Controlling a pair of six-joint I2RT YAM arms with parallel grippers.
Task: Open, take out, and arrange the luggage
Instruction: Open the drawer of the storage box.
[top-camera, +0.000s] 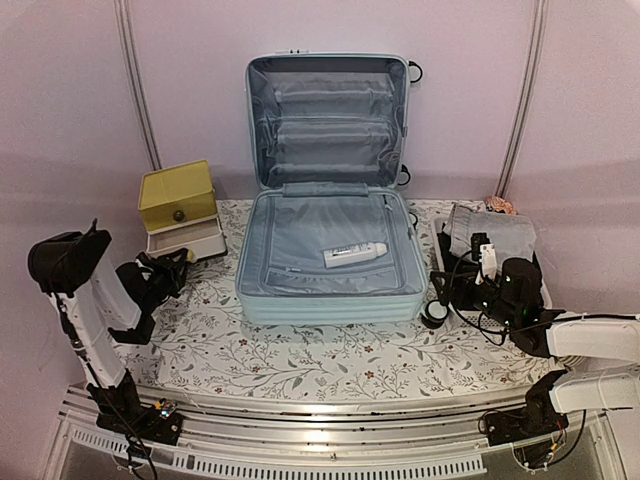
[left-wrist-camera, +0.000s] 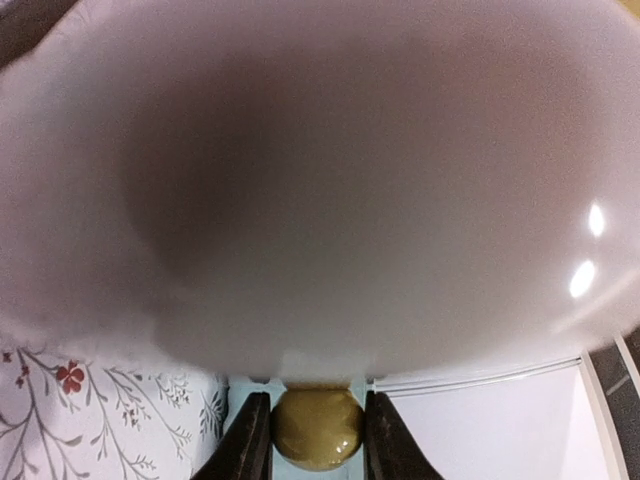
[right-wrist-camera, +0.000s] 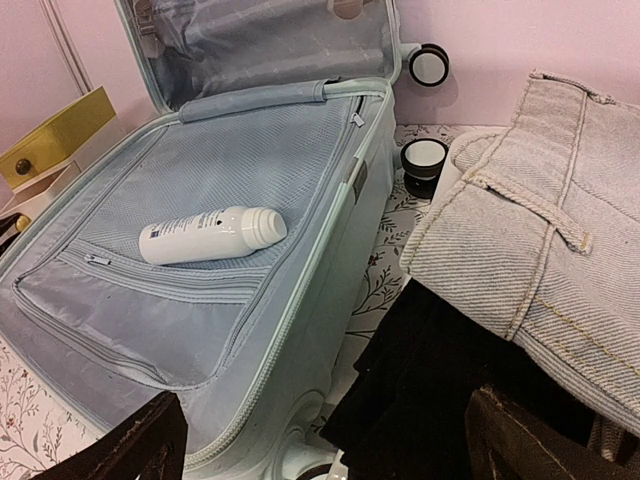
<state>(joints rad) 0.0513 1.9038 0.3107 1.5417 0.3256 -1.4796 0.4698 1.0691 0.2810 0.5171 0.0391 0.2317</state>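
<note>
Luggage (top-camera: 325, 305): stiff, bulky, best taken at rim (top-camera: 243, 262). Left pincer (left-wrist-camera: 317, 408) clamped on knob (left-wrist-camera: 317, 435); right pincer (right-wrist-camera: 330, 432) wide, empty.

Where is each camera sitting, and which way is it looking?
Top external: above and behind the arms, looking down at the open luggage; left arm and right arm show.
Left wrist: on the left arm, close on a yellow knob gripped by the left tool.
Right wrist: on the right arm, facing the luggage and folded cloth; the open right tool shows.
Shared: top and right wrist both see the white bottle.
</note>
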